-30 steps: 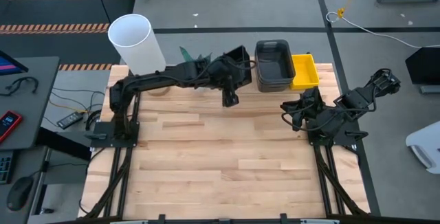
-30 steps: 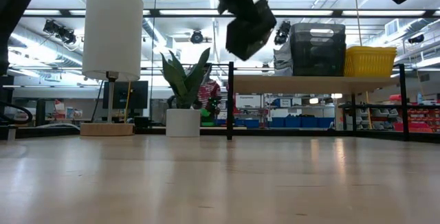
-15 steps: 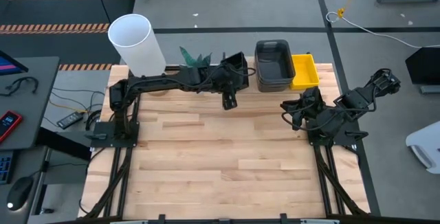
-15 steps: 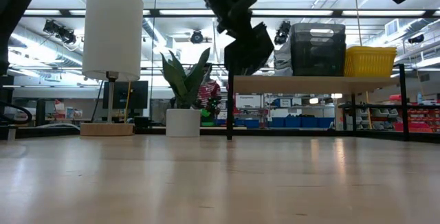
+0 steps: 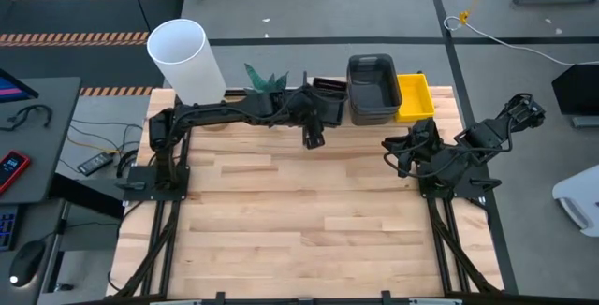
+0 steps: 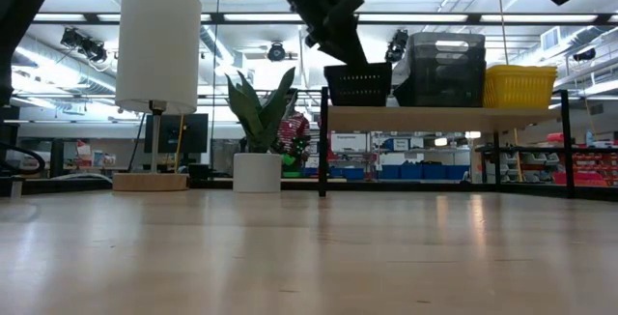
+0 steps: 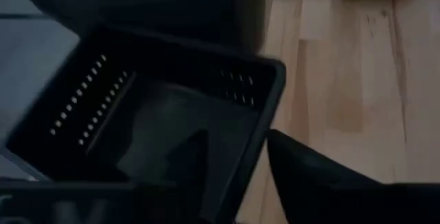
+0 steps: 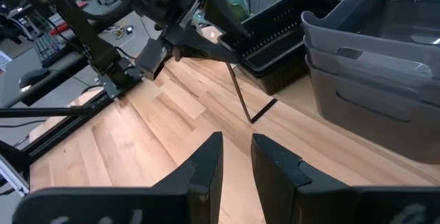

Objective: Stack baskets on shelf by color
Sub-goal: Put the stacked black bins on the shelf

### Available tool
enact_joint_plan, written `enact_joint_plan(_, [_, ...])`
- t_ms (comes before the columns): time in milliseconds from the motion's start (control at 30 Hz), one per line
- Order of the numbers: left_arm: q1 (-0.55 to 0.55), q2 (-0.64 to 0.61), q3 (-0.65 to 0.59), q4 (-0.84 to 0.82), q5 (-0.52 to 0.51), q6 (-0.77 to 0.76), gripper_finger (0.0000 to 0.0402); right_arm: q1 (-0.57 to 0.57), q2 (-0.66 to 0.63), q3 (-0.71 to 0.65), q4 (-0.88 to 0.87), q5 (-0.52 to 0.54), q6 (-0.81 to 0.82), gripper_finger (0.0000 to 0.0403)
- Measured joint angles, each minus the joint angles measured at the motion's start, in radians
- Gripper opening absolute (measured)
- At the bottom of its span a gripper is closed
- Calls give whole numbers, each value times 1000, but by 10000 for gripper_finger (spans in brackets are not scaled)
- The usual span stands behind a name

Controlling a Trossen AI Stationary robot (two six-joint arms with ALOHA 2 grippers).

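A black mesh basket (image 6: 358, 83) sits level on the left end of the raised wooden shelf (image 6: 454, 117), next to stacked smoky grey baskets (image 6: 446, 69) and yellow baskets (image 6: 519, 85). My left gripper (image 7: 237, 138) hangs open over the black basket (image 5: 329, 89). One finger (image 7: 172, 159) is inside its wall nearest the open tabletop. The other finger (image 7: 309, 172) is outside, with a gap to the wall. My right gripper (image 8: 234, 159) waits above the table's right side, slightly open, with nothing between its fingers.
A tall white lamp (image 5: 185, 57) and a plant in a white pot (image 6: 257, 156) stand at the far left, beside the shelf. Bare wooden tabletop (image 5: 309, 211) spreads between the two arm bases. The shelf's black uprights (image 6: 323, 141) reach down to the table.
My left gripper has come down toward the shelf with the black mesh basket. The basket hung tilted below the gripper a second ago; now it sits level on the shelf's left end beside the grey stack. The right arm has kept still.
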Motion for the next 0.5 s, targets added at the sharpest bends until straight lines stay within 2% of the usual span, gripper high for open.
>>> enact_joint_plan(133, [-10,0,27,13,-1,11,196,0,0,0,2,0,0,82])
enact_joint_plan(233, [-15,0,72,9,0,24,212,1,-3,0,2,-2,-1,82])
enact_joint_plan(367, [-16,-2,138,-40,9,-10,211,11,-44,-1,-24,-20,-14,79])
enact_joint_plan(500, [-17,-28,153,-7,128,-86,191,30,-134,-54,-26,-21,-18,63])
